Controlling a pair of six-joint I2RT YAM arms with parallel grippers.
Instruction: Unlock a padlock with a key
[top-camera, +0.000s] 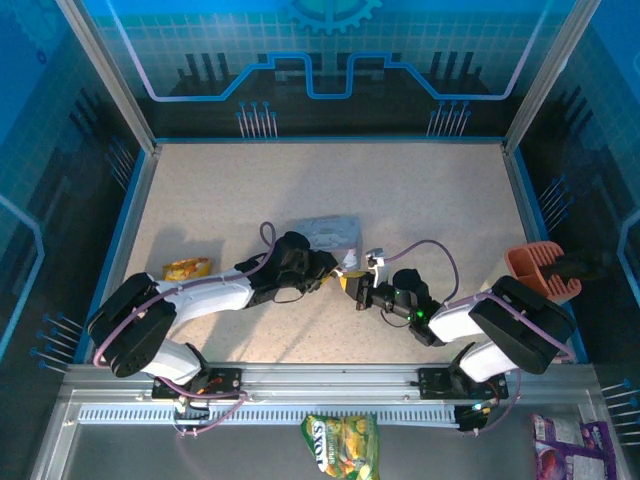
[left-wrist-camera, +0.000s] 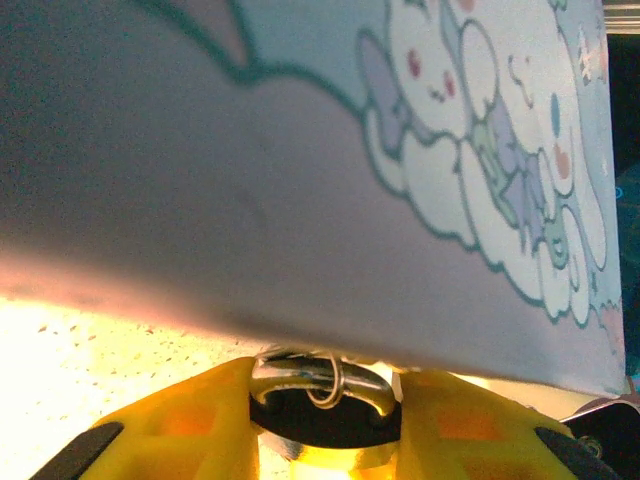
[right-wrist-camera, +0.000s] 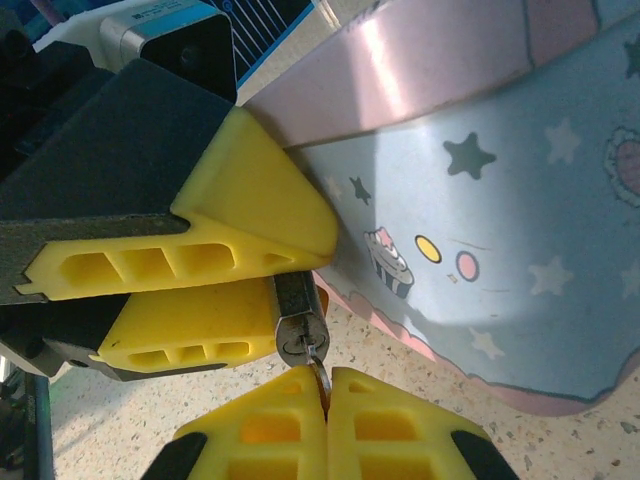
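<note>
Closer in, the right wrist view shows right gripper (right-wrist-camera: 327, 400) pinching slim key (right-wrist-camera: 320, 372) into silvery padlock (right-wrist-camera: 300, 335), clamped by left gripper (right-wrist-camera: 293, 285).

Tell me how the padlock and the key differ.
The padlock is a chunky block held by the left gripper; the key is a thin sliver pinched by the right gripper. The padlock shows a round keyhole face; the key is seen edge-on. Both are small and metal.
</note>
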